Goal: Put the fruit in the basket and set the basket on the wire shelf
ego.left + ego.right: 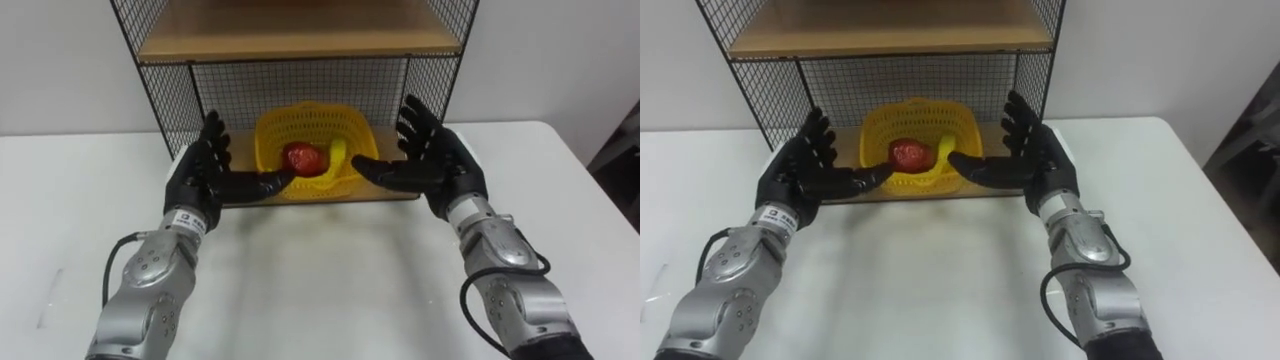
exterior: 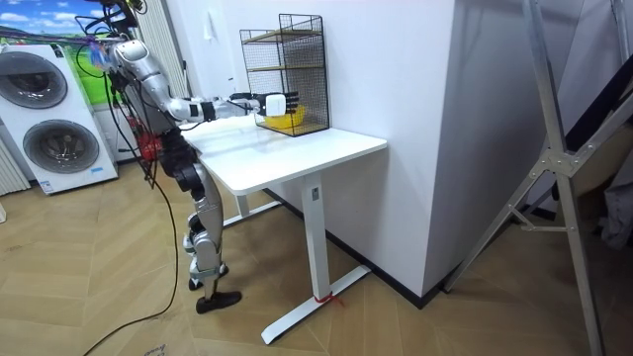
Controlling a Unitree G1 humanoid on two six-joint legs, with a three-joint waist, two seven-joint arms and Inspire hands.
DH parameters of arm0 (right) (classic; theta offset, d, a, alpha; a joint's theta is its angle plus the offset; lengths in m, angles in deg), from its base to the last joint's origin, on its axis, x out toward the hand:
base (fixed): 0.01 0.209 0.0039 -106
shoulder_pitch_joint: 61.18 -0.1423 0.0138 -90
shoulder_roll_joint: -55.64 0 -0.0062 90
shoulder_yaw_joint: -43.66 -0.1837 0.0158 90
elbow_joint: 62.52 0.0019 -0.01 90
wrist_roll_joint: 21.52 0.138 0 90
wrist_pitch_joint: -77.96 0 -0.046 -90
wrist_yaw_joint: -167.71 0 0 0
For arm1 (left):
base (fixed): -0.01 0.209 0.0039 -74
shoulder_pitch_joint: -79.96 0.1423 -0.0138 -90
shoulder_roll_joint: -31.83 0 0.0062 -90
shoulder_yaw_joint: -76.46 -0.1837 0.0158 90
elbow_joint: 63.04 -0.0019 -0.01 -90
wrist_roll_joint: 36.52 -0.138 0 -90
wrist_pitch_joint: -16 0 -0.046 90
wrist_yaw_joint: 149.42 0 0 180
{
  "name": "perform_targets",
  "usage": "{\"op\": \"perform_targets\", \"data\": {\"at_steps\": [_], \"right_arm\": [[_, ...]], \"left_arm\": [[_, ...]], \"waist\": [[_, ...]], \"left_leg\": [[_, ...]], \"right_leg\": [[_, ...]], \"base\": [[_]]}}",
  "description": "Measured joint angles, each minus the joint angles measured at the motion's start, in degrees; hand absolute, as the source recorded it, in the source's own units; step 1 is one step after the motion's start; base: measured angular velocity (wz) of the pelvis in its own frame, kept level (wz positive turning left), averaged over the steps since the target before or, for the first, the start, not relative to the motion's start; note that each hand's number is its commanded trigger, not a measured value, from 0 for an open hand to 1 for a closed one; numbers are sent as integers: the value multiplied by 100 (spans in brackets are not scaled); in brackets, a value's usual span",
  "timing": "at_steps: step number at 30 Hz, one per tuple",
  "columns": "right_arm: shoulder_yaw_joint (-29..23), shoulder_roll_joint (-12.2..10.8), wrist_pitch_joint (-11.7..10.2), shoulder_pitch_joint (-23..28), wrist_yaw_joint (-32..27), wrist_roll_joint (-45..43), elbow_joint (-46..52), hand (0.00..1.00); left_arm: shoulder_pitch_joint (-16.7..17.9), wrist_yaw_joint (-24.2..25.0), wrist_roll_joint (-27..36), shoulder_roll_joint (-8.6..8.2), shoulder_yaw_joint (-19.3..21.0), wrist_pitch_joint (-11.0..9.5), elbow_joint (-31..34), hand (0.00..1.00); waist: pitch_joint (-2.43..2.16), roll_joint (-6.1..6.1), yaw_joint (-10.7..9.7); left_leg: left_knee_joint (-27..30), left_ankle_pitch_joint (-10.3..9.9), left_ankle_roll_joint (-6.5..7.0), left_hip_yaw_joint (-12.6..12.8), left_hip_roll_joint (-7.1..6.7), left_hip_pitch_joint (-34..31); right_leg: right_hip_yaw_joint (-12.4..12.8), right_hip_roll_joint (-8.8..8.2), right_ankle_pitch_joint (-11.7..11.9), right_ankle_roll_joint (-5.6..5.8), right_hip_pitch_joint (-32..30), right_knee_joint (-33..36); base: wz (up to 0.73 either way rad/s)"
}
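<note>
The left robot hand (image 1: 205, 170) and right robot hand (image 1: 435, 160), both spread, flank the yellow plastic mesh basket (image 1: 310, 120). It sits inside the black wire shelf (image 1: 230, 85), far on the white surface (image 1: 320, 270), holding a round red fruit (image 1: 299, 157) and a long yellow fruit (image 1: 338, 153). The task looks unfinished; the basket is not yet grasped.

A white table (image 2: 307, 153) stands on a wood floor (image 2: 89, 287) beside a white wall (image 2: 396, 89). A washer (image 2: 49, 119) sits at the room view's left, a metal stand (image 2: 559, 158) at its right.

Silver arms, blk left hand (image 1: 203, 172) & right hand (image 1: 440, 165), blk cables.
</note>
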Motion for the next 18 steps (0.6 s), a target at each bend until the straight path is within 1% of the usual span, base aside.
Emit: {"op": "perform_targets", "data": {"at_steps": [3, 5, 7, 11, 12, 13, 14, 15, 17, 18], "right_arm": [[0, 2, -5, 150, 71, -52, 72, 0], [-1, 5, -5, 250, 75, -57, 147, 0], [-9, 0, -4, 522, 76, -138, 579, 0], [-13, 1, -12, 736, 109, -216, 1081, 0], [-13, 4, -50, 765, 117, -226, 1164, 0], [-18, 4, -155, 837, 119, -225, 1211, 0], [-18, 3, -214, 876, 120, -223, 1218, 0], [-22, 3, -274, 976, 117, -224, 1242, 0], [-25, -18, -278, 1146, 103, -308, 1326, 0], [-26, -40, -278, 1311, 101, -429, 1495, 0]], "left_arm": [[41, 4, 6, 2, 106, -58, 58, 0], [150, 15, 17, 6, 135, -66, 197, 0], [396, 116, 1, 6, 159, -77, 413, 0], [730, 194, -5, 15, 157, -79, 758, 0], [856, 232, -8, 18, 157, -95, 962, 0], [976, 246, 0, 18, 158, -110, 1193, 0], [1036, 246, 1, 18, 161, -127, 1317, 0], [1132, 246, 3, 20, 161, -198, 1531, 0], [1214, 245, -6, 18, 170, -305, 1800, 0], [1286, 245, -48, 4, 175, -412, 1962, 0]], "waist": [[-4, 10, -9], [-7, 16, -18], [-10, 22, -2], [-6, 32, -9], [-6, 32, -20], [-6, 30, -22], [-7, 29, -22], [-6, 30, -20], [-9, 39, -17], [-16, 49, -18]], "left_leg": [[3, 0, 0, 1, 0, 8], [2, 0, 0, 1, 0, 9], [-35, 0, 0, 17, 1, 2], [-50, -1, 0, 19, 0, -13], [-50, -1, 0, 19, -2, -12], [-49, -1, -1, 16, -2, -12], [-48, -1, -1, 14, -2, -12], [-48, -1, -1, 9, -3, -15], [-45, -1, -1, 9, -3, -41], [-50, -1, -1, 12, -4, -69]], "right_leg": [[-10, -2, 0, 0, 8, 0], [-8, -4, 0, 0, 6, 0], [2, -2, -3, 3, -4, 2], [4, -2, -3, 3, -4, 2], [4, -3, -3, 3, -2, -1], [3, 0, -3, 3, 4, -9], [3, 0, -3, 3, 6, -12], [1, -1, -3, 3, 4, -11], [5, -1, -3, 3, -20, -8], [18, 0, -3, 3, -59, -2]], "base": [[0], [0], [0], [0], [0], [0], [0], [0], [0], [0]]}}
